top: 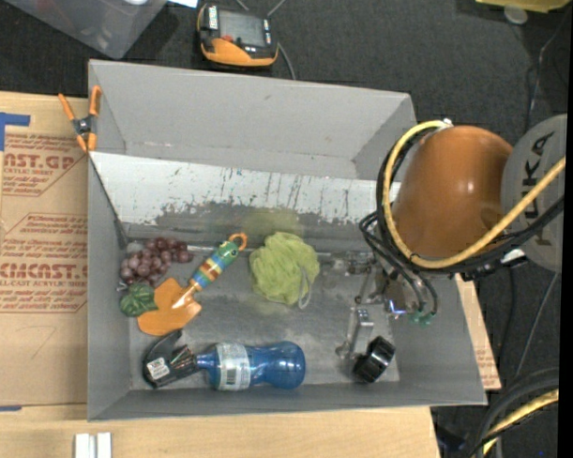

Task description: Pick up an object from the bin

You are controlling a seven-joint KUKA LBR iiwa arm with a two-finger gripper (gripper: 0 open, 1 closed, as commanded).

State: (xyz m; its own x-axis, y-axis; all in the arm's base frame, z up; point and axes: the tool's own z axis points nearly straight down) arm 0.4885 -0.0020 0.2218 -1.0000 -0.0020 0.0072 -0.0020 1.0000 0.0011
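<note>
The grey bin (pixel 272 120) holds a scatter of things. The arm (pixel 452 196), under its orange cover, leans in over the right side. A blue bottle (pixel 249 365) lies along the near wall, with a green mesh puff (pixel 283 266) behind it, and an orange toy shovel (pixel 171 313) and purple grapes (pixel 152 258) farther left. The pincer (pixel 363 327) hangs low just beside a small black object (pixel 373 360) in the near right corner; I cannot tell whether it is apart or together.

Small black object (pixel 373 359), bin floor, lower right.
</note>
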